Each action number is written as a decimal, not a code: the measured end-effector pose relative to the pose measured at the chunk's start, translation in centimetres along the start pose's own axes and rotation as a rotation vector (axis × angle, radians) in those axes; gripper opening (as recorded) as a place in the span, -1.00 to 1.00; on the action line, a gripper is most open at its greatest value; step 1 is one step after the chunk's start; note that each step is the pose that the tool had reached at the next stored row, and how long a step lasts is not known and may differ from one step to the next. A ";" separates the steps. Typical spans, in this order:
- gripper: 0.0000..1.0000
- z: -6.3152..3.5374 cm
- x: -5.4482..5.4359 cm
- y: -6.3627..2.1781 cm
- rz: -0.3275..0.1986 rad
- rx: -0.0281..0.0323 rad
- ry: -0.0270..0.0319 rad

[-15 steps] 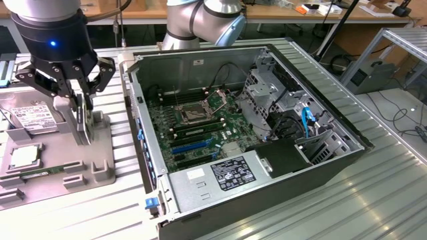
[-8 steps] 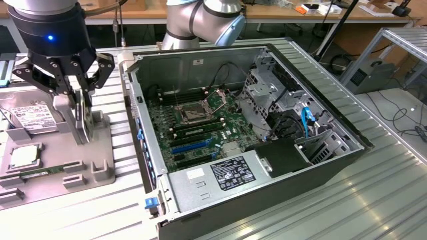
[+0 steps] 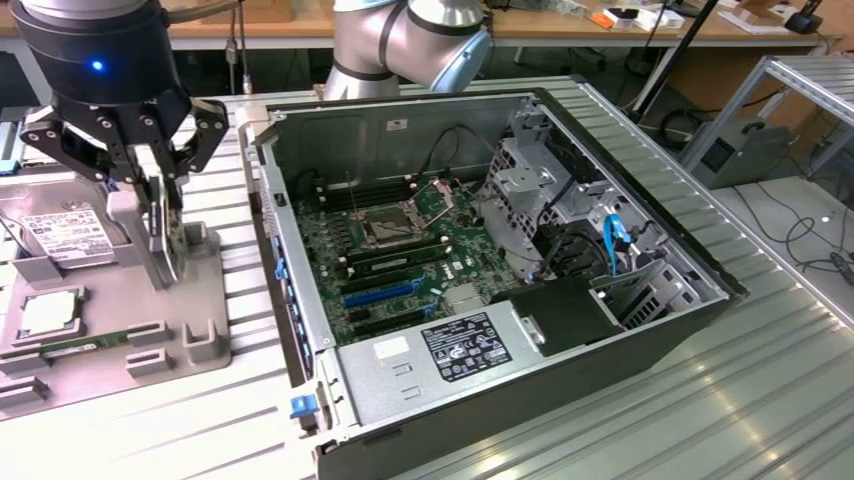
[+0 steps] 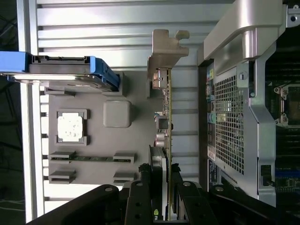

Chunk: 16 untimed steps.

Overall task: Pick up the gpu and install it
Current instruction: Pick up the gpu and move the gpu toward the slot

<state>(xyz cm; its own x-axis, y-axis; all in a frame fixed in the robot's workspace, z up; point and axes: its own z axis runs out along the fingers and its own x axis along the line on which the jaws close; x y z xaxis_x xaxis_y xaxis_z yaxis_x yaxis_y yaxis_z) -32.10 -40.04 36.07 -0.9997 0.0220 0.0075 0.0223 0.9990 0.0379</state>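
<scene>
Claw [image 3: 151, 195] is pinched on the gpu [image 3: 166, 250], which stands on edge over the grey parts tray [image 3: 200, 300] at the exterior view's left; I cannot tell whether the card has cleared its holder. I judge the pick under way and the install not done: the card is well apart from the open computer case [image 3: 641, 335], and the blue expansion slots [image 3: 384, 291] hold no card

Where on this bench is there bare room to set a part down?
Free: ribbed table at the exterior view's lower right beside the computer case, and the narrow strip between case and grey tray. Crowded: the tray, with hard drive, and gripper shut on the gpu.
</scene>
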 end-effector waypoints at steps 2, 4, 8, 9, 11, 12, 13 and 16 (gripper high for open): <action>-0.46 -0.19 0.0 0.01 0.000 0.0000 0.0000; -0.46 -0.39 0.0 0.01 0.000 0.0001 0.0000; -0.46 -0.82 0.0 0.03 0.000 0.0000 0.0000; -0.46 -0.90 0.0 0.03 0.000 0.0001 0.0001; -0.46 -1.05 0.0 0.04 0.000 0.0000 0.0000; -0.46 -1.14 0.0 0.04 0.000 0.0000 0.0000; -0.46 -1.21 0.0 0.05 0.000 0.0000 0.0000; -0.46 -1.55 0.0 0.06 0.000 0.0000 0.0000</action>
<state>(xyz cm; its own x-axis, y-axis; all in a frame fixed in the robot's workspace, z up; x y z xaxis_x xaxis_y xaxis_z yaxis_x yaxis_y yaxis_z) -32.10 -40.04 37.62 -0.9997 0.0221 0.0075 0.0223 0.9990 0.0379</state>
